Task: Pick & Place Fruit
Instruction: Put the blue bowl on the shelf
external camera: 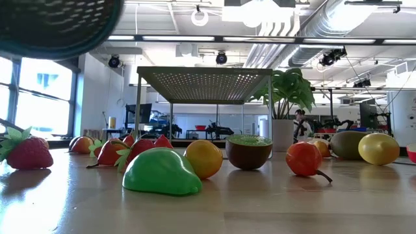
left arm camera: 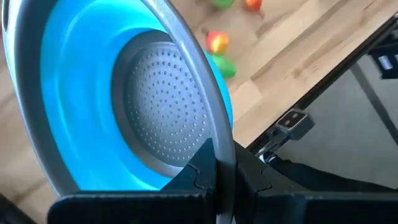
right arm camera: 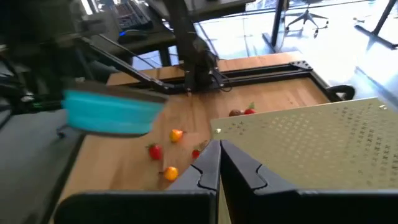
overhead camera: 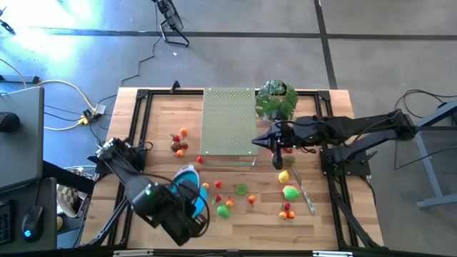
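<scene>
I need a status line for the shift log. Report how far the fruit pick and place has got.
Done: no fruit looks placed; the blue bowl's visible inside is bare. In hand: the left gripper is shut on the bowl's rim, holding it above the table. The right gripper is shut and empty near the perforated stand. Left: all the fruit scattered on the table.

In the high view the left arm covers most of the blue bowl. In the low view the bowl is a dark blur cut off at the top corner, and a red fruit is cropped at the edge. The left wrist view crops the bowl's rim.
</scene>
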You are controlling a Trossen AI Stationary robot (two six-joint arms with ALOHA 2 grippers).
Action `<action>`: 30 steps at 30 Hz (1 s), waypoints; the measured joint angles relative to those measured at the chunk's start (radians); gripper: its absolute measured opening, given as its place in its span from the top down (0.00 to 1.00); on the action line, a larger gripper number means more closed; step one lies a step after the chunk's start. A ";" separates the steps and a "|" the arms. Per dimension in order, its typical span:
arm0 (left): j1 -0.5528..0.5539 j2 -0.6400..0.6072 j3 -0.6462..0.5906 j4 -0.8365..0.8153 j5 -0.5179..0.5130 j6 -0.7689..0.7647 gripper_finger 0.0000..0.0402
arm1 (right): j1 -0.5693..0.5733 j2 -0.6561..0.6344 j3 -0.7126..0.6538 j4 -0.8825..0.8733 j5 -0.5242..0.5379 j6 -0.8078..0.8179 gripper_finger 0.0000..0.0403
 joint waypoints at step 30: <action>0.636 -0.227 0.095 0.005 0.001 1.030 0.97 | 0.078 -0.144 0.001 -0.132 0.043 0.062 0.99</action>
